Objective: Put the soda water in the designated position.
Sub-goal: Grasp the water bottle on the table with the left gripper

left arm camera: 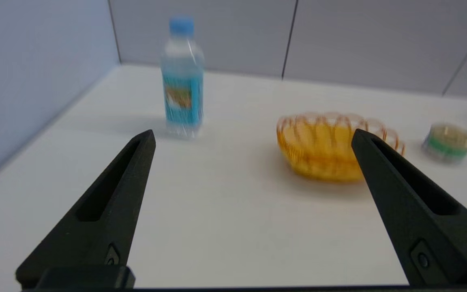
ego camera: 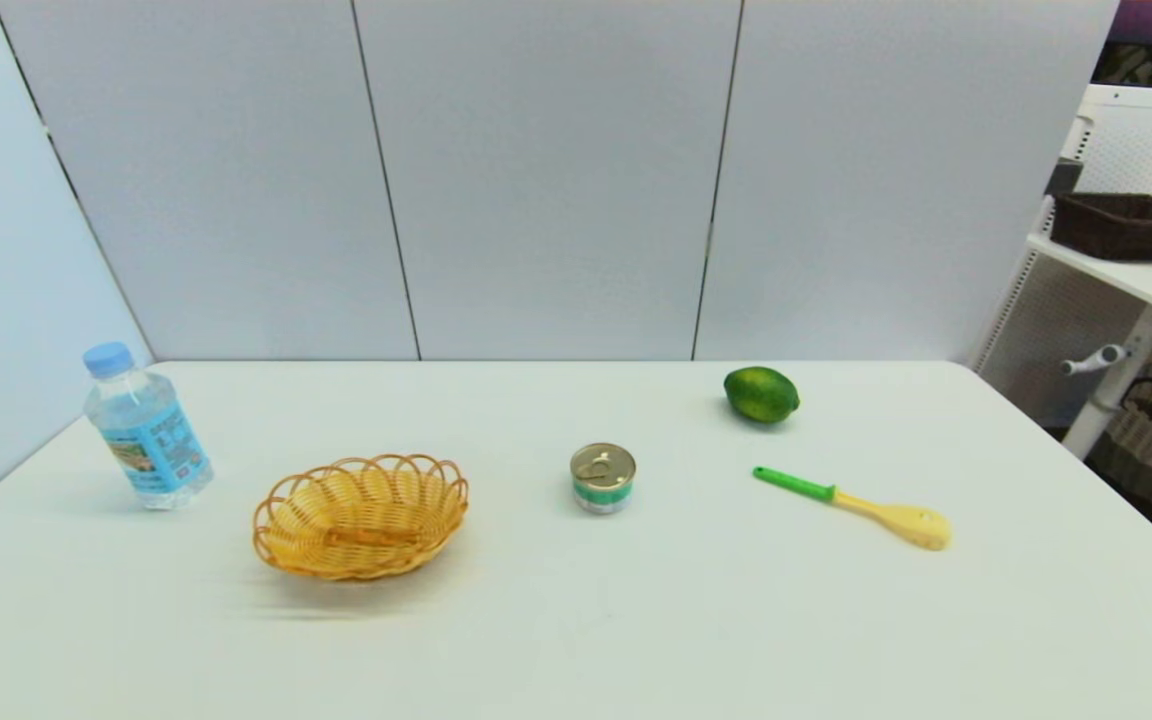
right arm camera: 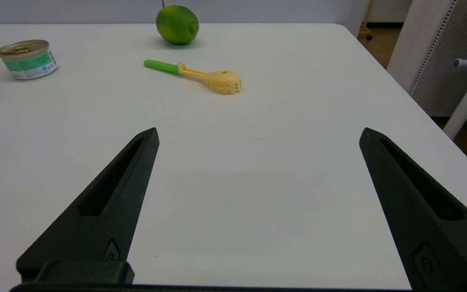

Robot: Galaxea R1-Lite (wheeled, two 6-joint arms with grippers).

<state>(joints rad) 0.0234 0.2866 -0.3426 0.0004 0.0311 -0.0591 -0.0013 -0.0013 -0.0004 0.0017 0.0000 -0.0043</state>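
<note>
The soda water (ego camera: 146, 430) stands upright on the white table (ego camera: 636, 620), far to the robot's left and close to the side wall panel. Its light-blue cap is on, and its blue label faces the front. Nothing touches it. In the left wrist view the soda water (left arm camera: 183, 77) stands ahead of the left gripper (left arm camera: 253, 136), nearer one of its fingers than the other, with bare table between bottle and fingertips.

The left gripper is spread wide, its two black fingers (left arm camera: 112, 202) far apart, holding nothing and touching nothing. It is out of the head view.

Just to the right of the bottle lies a wicker basket (ego camera: 361, 515), woven and golden, resting flat with nothing visible in it. In the left wrist view the basket (left arm camera: 322, 146) sits partly behind the gripper's other finger. Further right stands a small tin can (ego camera: 603, 478) with a gold pull-tab lid and a green label, apart from the basket. Beyond it, toward the back of the table, lies a lime (ego camera: 761, 394), and nearer the front a spoon (ego camera: 856, 497) with a green handle and a pale yellow slotted bowl.

The right gripper (right arm camera: 258, 136) is also spread wide and holds nothing; its fingers (right arm camera: 108, 207) hover over bare table, well short of the spoon (right arm camera: 201, 75), the lime (right arm camera: 177, 24) and the can (right arm camera: 26, 59).
</note>
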